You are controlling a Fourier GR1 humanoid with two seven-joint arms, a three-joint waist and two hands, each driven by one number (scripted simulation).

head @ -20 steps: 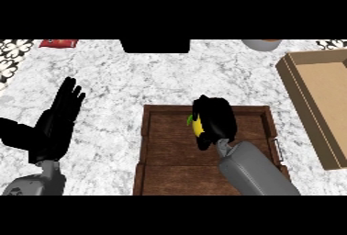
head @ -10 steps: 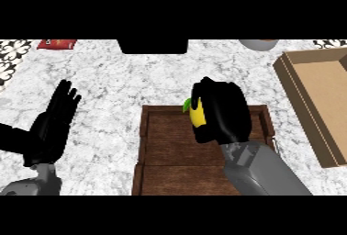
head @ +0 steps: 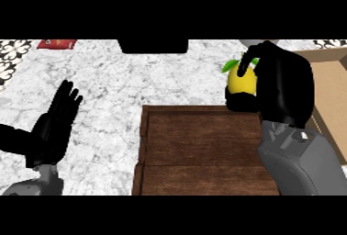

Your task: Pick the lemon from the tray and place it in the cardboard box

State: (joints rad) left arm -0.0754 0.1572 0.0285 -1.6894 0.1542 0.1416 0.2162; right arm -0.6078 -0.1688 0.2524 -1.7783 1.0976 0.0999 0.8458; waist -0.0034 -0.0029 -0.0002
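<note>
- Against the frame from half a second back, you see the right hand has climbed with the lemon: the fruit was over the middle of the tray's far part then, and now it sits beyond the tray's far rim, over the marble counter.
- A second ago the same hand was low inside the tray, curled round the lemon near the wooden floor; now the wooden floor shows bare planks.
- The view itself sits the same as before, so the tray fills as much of the lower middle.
- The left hand shows where it did earlier, off the tray's left side, with no visible change in pose.
- You find the lemon on the tray-side face of the right hand, its yellow body tucked against the palm, with a green leaf poking out at the top, away from the tray.
- One black finger arches over the lemon's top, and the rest of the hand wraps its right side and underside, so only the left half of the fruit shows.
- The right hand's fingers are curled round the lemon, clamped on it and touching nothing else.
- The left hand's fingers are straight, pointing up and slightly fanned, holding nothing.
- The cardboard box stands off the tray's right side, just behind the right hand; the lemon is not over its opening.
- A red packet lies far beyond the tray's left corner, and a dark rectangular object sits beyond its far rim.
</note>
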